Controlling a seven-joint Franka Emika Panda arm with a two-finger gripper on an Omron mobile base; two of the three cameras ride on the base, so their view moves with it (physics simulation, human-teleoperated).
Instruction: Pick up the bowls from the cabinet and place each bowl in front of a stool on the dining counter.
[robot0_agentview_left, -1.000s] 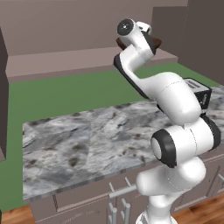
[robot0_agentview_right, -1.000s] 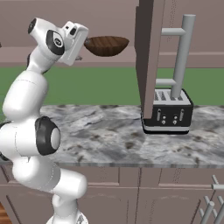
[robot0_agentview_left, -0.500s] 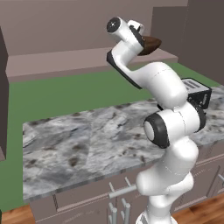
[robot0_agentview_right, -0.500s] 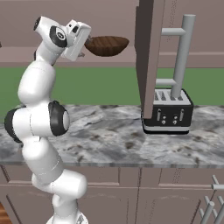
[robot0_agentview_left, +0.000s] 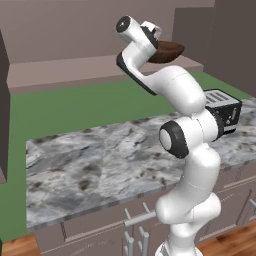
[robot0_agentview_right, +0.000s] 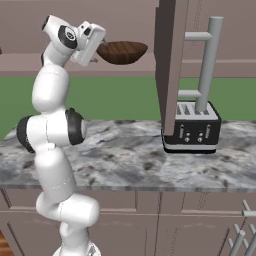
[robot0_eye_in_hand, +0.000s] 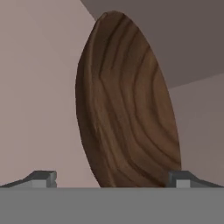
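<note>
Now tool (robot0_eye_in_hand: 109, 178) wide open, flanking bowl (robot0_eye_in_hand: 127, 109).

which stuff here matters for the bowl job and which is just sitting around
Belongs to the job:
- wooden bowl on the shelf
- cabinet door with bar handle
- open gripper facing the bowl

Just lying about:
- black toaster
- marble worktop
- drawer units

wooden bowl (robot0_eye_in_hand: 131, 113) seen edge-on between the spread fingertips (robot0_eye_in_hand: 41, 178), against taupe cabinet (robot0_eye_in_hand: 39, 87)
</note>
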